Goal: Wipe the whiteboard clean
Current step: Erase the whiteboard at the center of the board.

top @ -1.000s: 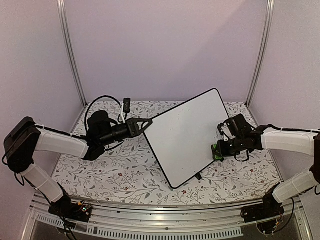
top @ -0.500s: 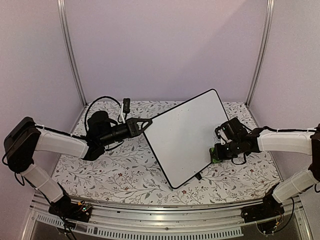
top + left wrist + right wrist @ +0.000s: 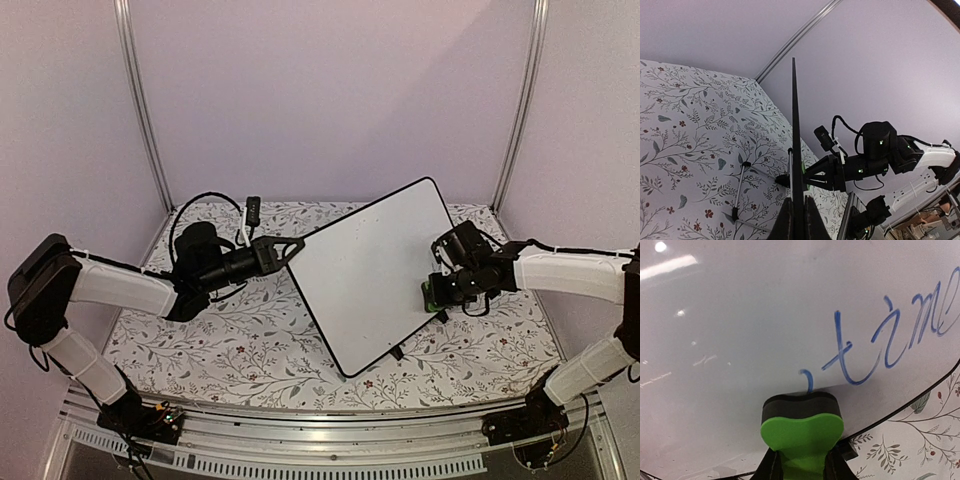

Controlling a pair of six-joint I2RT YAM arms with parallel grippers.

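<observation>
Now: whiteboard clamped, eraser on its face

Floral-print tablecloth (image 3: 230,340) underlies the whiteboard (image 3: 375,270), propped at a tilt mid-table. The board is rigid, thin, glossy and black-rimmed. It is probably light and prone to sliding, so best pinched at the rim. Left gripper (image 3: 290,245) is closed on its left edge. Right gripper (image 3: 435,295) grips a green-backed, black-felt eraser (image 3: 801,422) pressed against the face beside blue cursive lettering (image 3: 880,345).

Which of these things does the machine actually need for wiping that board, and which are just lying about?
Needed: whiteboard, pinched at its edge by the left gripper; blue writing; green eraser, held by the right gripper against the board.
Just there: flowered tablecloth; metal corner posts.
</observation>
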